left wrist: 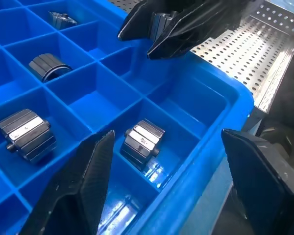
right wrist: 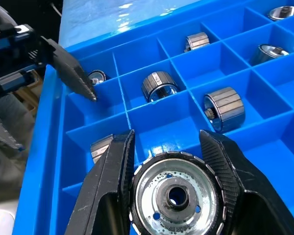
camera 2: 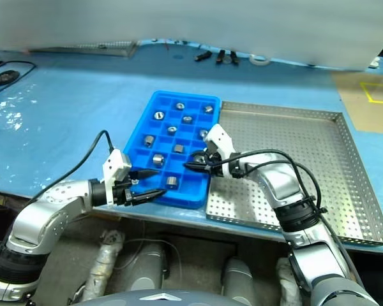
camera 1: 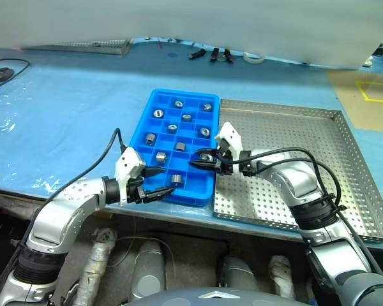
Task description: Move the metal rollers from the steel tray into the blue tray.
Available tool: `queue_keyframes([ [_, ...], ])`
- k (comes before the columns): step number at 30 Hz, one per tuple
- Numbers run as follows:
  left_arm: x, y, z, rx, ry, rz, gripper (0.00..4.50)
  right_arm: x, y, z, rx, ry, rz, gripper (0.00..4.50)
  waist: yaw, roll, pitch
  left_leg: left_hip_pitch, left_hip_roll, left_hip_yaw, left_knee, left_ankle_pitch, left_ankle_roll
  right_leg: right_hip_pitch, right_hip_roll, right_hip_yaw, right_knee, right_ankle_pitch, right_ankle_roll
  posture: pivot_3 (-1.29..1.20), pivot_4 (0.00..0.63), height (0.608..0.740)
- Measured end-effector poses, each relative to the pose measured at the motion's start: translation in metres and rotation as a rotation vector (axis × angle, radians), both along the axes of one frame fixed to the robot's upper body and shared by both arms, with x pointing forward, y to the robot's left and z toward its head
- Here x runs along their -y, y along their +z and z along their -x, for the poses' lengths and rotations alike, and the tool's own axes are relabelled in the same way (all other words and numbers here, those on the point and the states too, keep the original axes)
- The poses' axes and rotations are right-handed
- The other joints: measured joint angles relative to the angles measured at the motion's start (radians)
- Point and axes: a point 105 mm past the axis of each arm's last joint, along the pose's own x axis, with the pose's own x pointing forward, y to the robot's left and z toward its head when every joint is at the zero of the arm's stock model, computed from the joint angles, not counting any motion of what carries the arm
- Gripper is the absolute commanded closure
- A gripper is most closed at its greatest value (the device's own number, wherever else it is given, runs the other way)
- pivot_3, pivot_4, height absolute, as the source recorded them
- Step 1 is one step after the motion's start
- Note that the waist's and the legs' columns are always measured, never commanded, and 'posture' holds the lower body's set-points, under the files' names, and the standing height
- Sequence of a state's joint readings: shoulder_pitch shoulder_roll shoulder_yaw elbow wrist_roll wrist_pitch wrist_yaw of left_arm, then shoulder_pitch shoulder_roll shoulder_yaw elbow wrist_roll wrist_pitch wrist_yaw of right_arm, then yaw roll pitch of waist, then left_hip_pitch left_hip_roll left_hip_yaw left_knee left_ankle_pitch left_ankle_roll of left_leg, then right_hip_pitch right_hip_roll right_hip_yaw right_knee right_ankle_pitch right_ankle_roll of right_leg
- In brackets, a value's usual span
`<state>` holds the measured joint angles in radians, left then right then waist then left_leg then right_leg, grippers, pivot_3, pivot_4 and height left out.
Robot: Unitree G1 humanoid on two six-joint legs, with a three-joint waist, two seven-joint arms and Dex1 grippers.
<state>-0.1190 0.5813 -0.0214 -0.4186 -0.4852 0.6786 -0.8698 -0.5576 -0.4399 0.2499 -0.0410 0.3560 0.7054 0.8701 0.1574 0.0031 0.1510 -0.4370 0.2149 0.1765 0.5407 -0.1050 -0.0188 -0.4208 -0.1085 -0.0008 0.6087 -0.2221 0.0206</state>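
Note:
The blue tray [camera 1: 154,95] lies left of the steel tray [camera 1: 287,108], and several metal rollers [camera 1: 158,113] sit in its square compartments. My right gripper [camera 1: 203,160] hovers over the blue tray's near right corner, shut on one roller [right wrist: 174,197] whose round face with a dark hole shows between the fingers. At the blue tray's near edge my left gripper [camera 1: 165,181] is open and holds nothing. Its fingers [left wrist: 90,181] straddle a compartment with a ribbed roller [left wrist: 143,142] lying in it, without touching it.
A pale blue sheet [camera 1: 64,121] covers the table, whose front edge runs just below both trays. At the far edge lie black tools [camera 1: 214,54], a tape roll [camera 1: 254,57] and another metal tray [camera 1: 96,44]. Cardboard with yellow tape [camera 1: 370,89] lies far right.

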Motion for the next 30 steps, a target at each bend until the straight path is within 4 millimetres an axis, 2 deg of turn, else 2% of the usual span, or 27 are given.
queue_keyframes([
  [7, 0.000, 0.004, 0.001, 0.000, 0.033, 0.002, 0.81, -0.001, -0.005, -0.009, 0.022, -0.012, 0.012, 2.80, 0.002, 0.000, 0.000, -0.001, 0.000, -0.001, 0.000, 0.000, 0.000, -0.001, 0.000, 0.000, 0.000, 0.000, 0.000, 0.29, 0.150, 0.740],
  [9, -0.001, 0.005, 0.002, -0.001, 0.036, 0.004, 0.81, -0.001, -0.005, -0.008, 0.020, -0.005, 0.011, 2.05, 0.002, 0.000, 0.000, -0.001, 0.000, -0.001, 0.000, 0.000, 0.000, -0.001, 0.000, 0.000, 0.000, 0.000, 0.000, 0.29, 0.150, 0.740],
  [13, -0.001, 0.006, 0.001, -0.001, 0.042, -0.002, 0.81, -0.003, 0.000, -0.003, 0.029, 0.035, 0.000, 0.86, 0.002, 0.000, 0.000, -0.001, 0.000, -0.001, 0.000, 0.000, 0.000, -0.001, 0.000, 0.000, 0.000, 0.000, 0.000, 0.25, 0.150, 0.740],
  [20, 0.007, 0.018, -0.009, 0.036, 0.012, -0.004, 0.81, 0.001, 0.002, -0.011, 0.063, -0.043, 0.011, 0.86, -0.003, 0.000, 0.000, 0.000, -0.001, -0.001, 0.001, 0.001, -0.002, -0.001, 0.000, 0.000, 0.002, 0.000, 0.000, 0.18, 0.150, 0.740],
  [24, 0.009, 0.020, -0.021, 0.036, 0.006, -0.001, 0.81, 0.010, 0.014, -0.016, 0.097, -0.099, -0.032, 0.02, -0.008, 0.000, 0.000, 0.000, 0.000, -0.001, 0.001, 0.003, -0.004, -0.001, 0.001, 0.000, 0.002, 0.000, 0.000, 0.12, 0.150, 0.740],
  [30, 0.017, 0.025, -0.040, 0.070, -0.038, 0.007, 0.81, 0.037, 0.028, -0.031, 0.159, -0.280, -0.081, 0.02, -0.012, 0.000, 0.000, 0.000, -0.001, 0.000, 0.001, 0.003, -0.005, -0.001, 0.001, 0.001, 0.002, 0.000, 0.000, 0.03, 0.150, 0.740],
])
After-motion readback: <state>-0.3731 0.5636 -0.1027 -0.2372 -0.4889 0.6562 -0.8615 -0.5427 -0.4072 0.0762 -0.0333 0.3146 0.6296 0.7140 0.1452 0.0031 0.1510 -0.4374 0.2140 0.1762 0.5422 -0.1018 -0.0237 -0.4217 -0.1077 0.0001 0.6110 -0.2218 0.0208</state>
